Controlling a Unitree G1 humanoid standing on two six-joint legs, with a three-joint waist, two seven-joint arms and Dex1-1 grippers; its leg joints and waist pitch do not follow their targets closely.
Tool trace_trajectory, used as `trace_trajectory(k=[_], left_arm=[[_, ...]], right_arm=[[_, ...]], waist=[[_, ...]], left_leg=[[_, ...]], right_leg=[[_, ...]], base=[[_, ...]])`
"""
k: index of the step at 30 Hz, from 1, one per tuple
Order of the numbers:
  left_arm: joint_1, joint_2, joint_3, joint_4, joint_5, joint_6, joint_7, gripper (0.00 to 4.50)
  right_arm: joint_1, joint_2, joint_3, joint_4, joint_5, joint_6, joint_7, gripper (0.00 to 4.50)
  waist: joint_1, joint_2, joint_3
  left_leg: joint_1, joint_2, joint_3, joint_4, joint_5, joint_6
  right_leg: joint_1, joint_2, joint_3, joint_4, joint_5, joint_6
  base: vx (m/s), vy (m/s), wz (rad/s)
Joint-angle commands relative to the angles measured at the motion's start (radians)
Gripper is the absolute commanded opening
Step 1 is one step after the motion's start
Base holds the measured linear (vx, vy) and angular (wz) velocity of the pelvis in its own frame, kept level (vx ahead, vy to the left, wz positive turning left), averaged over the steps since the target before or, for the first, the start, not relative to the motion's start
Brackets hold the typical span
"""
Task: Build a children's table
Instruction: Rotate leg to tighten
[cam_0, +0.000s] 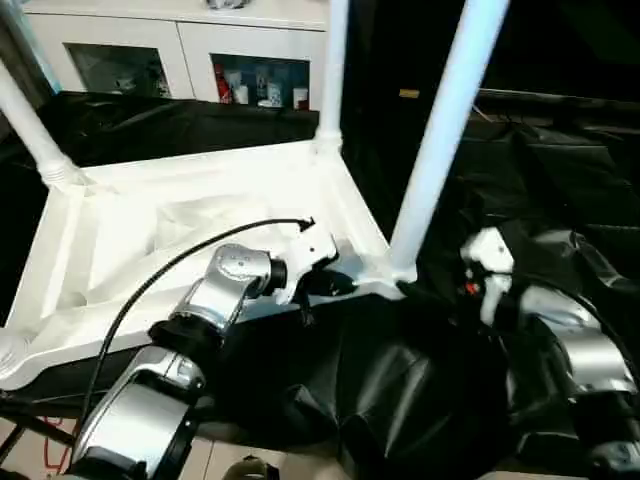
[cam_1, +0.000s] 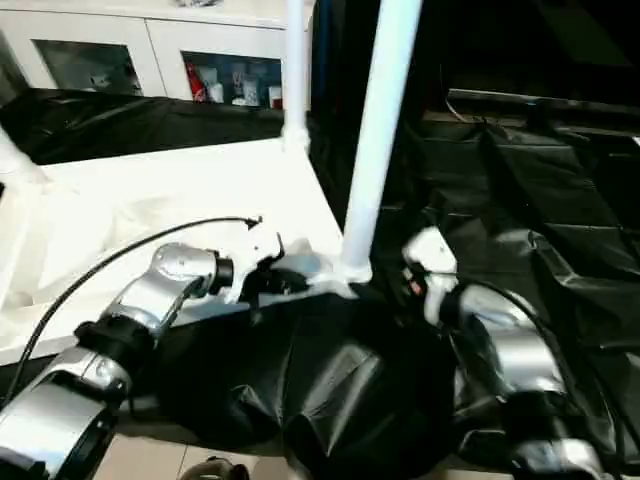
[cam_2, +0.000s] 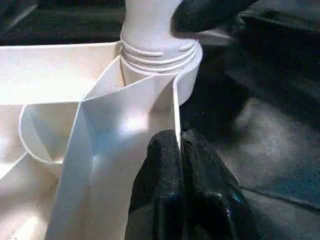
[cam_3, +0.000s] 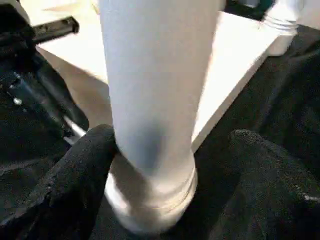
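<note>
Your left hand pinches the tabletop rim; your right hand brackets the near leg, one finger apart, released.

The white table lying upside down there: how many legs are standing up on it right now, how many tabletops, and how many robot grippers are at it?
Legs standing in corner sockets: 4, far left, far right, near right, near left
Tabletop: 1
Grippers: 2, left gripper, right gripper
Total: 7
</note>
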Motion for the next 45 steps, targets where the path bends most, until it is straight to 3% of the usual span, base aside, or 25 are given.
trace_trajectory(k=[1, 6, 22, 29, 30, 35, 38, 40, 41, 43, 45], left_arm=[[0.019, 0.007, -0.030, -0.051, -0.019, -0.020, -0.076, 0.00], [0.038, 0.025, -0.031, -0.077, -0.019, -0.015, -0.096, 0.00], [0.082, 0.070, -0.046, -0.163, -0.031, 0.034, -0.130, 0.00], [0.086, 0.074, -0.031, -0.171, -0.034, 0.063, -0.097, 0.00], [0.081, 0.068, -0.021, -0.162, -0.035, 0.068, -0.074, 0.00], [0.051, 0.042, 0.019, -0.124, -0.026, 0.093, 0.041, 0.00], [0.009, 0.011, 0.050, -0.069, -0.012, 0.112, 0.160, 0.00], [-0.023, -0.015, 0.070, -0.037, -0.004, 0.125, 0.246, 0.00], [-0.037, -0.029, 0.079, -0.023, -0.002, 0.133, 0.286, 0.00], [-0.056, -0.048, 0.090, -0.006, 0.001, 0.137, 0.339, 0.00], [-0.074, -0.071, 0.096, 0.008, 0.002, 0.138, 0.384, 0.00]], right_arm=[[-0.009, -0.009, 0.004, -0.001, -0.003, 0.008, 0.002, 3.94], [-0.007, -0.013, 0.025, -0.010, 0.008, 0.024, 0.052, 3.94], [-0.064, 0.011, 0.068, 0.068, 0.005, 0.029, 0.097, 2.49], [-0.056, 0.032, 0.089, 0.076, 0.005, 0.043, 0.089, 2.13], [-0.048, 0.045, 0.090, 0.075, 0.008, 0.053, 0.075, 2.11], [-0.037, 0.097, 0.087, 0.088, -0.014, 0.085, -0.028, 2.06], [-0.057, 0.162, 0.076, 0.150, -0.060, 0.090, -0.199, 2.06], [-0.083, 0.226, 0.059, 0.196, -0.073, 0.104, -0.327, 2.05], [-0.099, 0.258, 0.049, 0.218, -0.075, 0.109, -0.385, 2.05], [-0.124, 0.304, 0.043, 0.245, -0.075, 0.106, -0.449, 2.05], [-0.157, 0.362, 0.055, 0.273, -0.091, 0.078, -0.503, 2.05]], waist=[[-0.004, -0.012, -0.070], [-0.003, -0.011, -0.069], [-0.007, -0.016, -0.070], [-0.014, -0.016, -0.068], [-0.016, -0.021, -0.068], [-0.025, -0.020, -0.065], [-0.030, -0.024, -0.063], [-0.038, -0.019, -0.060], [-0.041, -0.021, -0.062], [-0.044, -0.020, -0.064], [-0.049, -0.019, -0.066]], left_leg=[[0.025, 0.076, -0.036, -0.063, -0.166, 0.073], [0.026, 0.076, -0.035, -0.062, -0.169, 0.073], [0.024, 0.074, -0.034, -0.061, -0.147, 0.072], [0.024, 0.073, -0.035, -0.063, -0.158, 0.065], [0.024, 0.073, -0.035, -0.063, -0.163, 0.063], [0.027, 0.073, -0.038, -0.067, -0.199, 0.041], [0.032, 0.071, -0.040, -0.071, -0.244, 0.011], [0.036, 0.071, -0.043, -0.075, -0.270, -0.011], [0.035, 0.073, -0.047, -0.078, -0.279, -0.022], [0.034, 0.072, -0.045, -0.077, -0.278, -0.026], [0.033, 0.071, -0.043, -0.077, -0.265, -0.023]], right_leg=[[0.039, -0.106, 0.055, -0.075, -0.127, -0.225], [0.038, -0.108, 0.056, -0.077, -0.150, -0.218], [0.038, -0.107, 0.056, -0.073, -0.151, -0.211], [0.038, -0.106, 0.056, -0.074, -0.164, -0.213], [0.038, -0.107, 0.056, -0.075, -0.172, -0.210], [0.034, -0.106, 0.057, -0.080, -0.216, -0.207], [0.031, -0.110, 0.059, -0.090, -0.300, -0.185], [0.021, -0.108, 0.059, -0.091, -0.330, -0.184], [0.025, -0.108, 0.058, -0.090, -0.340, -0.181], [0.026, -0.110, 0.061, -0.092, -0.315, -0.173], [0.025, -0.108, 0.062, -0.087, -0.265, -0.186]], base=[[0.000, 0.000, 0.00], [0.000, 0.000, 0.00], [0.000, 0.000, 0.00], [0.000, 0.000, 0.00], [0.000, 0.000, 0.00], [0.000, 0.000, 0.00], [0.000, 0.000, 0.00], [0.000, 0.000, 0.00], [0.000, 0.000, 0.00], [0.000, 0.000, 0.00], [0.000, 0.000, 0.00]])
